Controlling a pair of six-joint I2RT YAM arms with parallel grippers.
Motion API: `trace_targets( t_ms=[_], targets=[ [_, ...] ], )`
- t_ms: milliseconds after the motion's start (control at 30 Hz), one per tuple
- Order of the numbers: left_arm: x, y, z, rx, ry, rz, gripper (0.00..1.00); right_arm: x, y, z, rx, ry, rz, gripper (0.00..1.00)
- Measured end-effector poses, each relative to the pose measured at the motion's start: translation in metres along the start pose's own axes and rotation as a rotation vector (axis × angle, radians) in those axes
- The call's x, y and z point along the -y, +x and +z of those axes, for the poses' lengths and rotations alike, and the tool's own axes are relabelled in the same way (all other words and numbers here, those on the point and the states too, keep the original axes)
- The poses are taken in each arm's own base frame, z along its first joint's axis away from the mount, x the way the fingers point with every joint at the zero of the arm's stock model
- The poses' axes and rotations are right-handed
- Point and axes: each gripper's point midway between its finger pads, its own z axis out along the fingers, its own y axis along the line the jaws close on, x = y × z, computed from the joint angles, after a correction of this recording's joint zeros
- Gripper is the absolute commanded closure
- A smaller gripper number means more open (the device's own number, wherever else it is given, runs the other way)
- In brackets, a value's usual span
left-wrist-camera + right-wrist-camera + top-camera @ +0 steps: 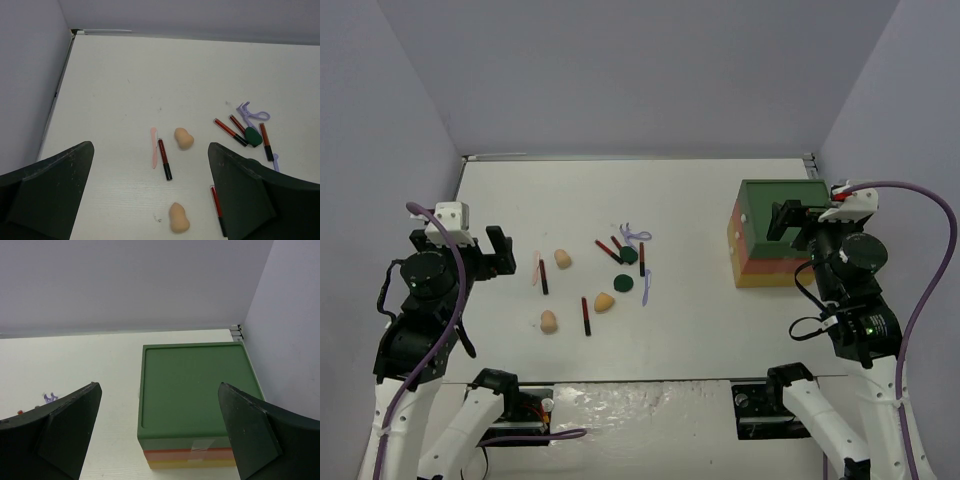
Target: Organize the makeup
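Note:
The makeup lies scattered mid-table. Tan sponges (562, 258) (604, 301) (548, 321) sit among dark red sticks (586, 316), a pink stick (536, 270), two dark green discs (622, 283) and lilac tools (636, 234). My left gripper (462, 245) hovers open at the left, apart from everything. In its wrist view a sponge (183, 138), the pink stick (154, 147) and a dark red stick (164, 159) lie ahead between the spread jaws (151, 146). My right gripper (820, 225) is open near the box, nothing between its fingers (160, 385).
A green-topped box (775, 235) with red and yellow layers stands at the right, close to the right wall; a strip of tape shows on its front (200, 445). Grey walls close in the table on three sides.

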Motion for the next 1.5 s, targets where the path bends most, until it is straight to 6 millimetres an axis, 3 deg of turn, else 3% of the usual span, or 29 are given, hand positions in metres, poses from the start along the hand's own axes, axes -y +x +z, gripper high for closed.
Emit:
trace_targets(
  t_ms=[167, 367, 667, 900, 1133, 1500],
  targets=[
    [0.008, 0.0, 0.006, -0.034, 0.031, -0.006, 0.03, 0.003, 0.001, 0.002, -0.006, 0.021, 0.005, 0.0],
    [0.031, 0.007, 0.029, -0.102, 0.129, -0.035, 0.03, 0.005, 0.007, 0.008, -0.027, 0.047, 0.034, 0.0],
    [0.087, 0.022, 0.092, -0.249, 0.304, -0.151, 0.03, -0.003, 0.033, 0.033, -0.127, 0.051, 0.078, 0.0],
    [0.172, 0.028, 0.135, -0.34, 0.505, -0.23, 0.14, -0.014, 0.058, 0.064, -0.25, 0.049, 0.109, 0.11],
    [0.255, 0.044, 0.163, -0.422, 0.685, -0.335, 0.2, -0.021, 0.075, 0.079, -0.318, 0.041, 0.132, 0.22],
    [0.383, 0.064, 0.169, -0.456, 0.923, -0.438, 0.33, -0.03, 0.093, 0.087, -0.38, 0.017, 0.16, 0.35]
  ],
)
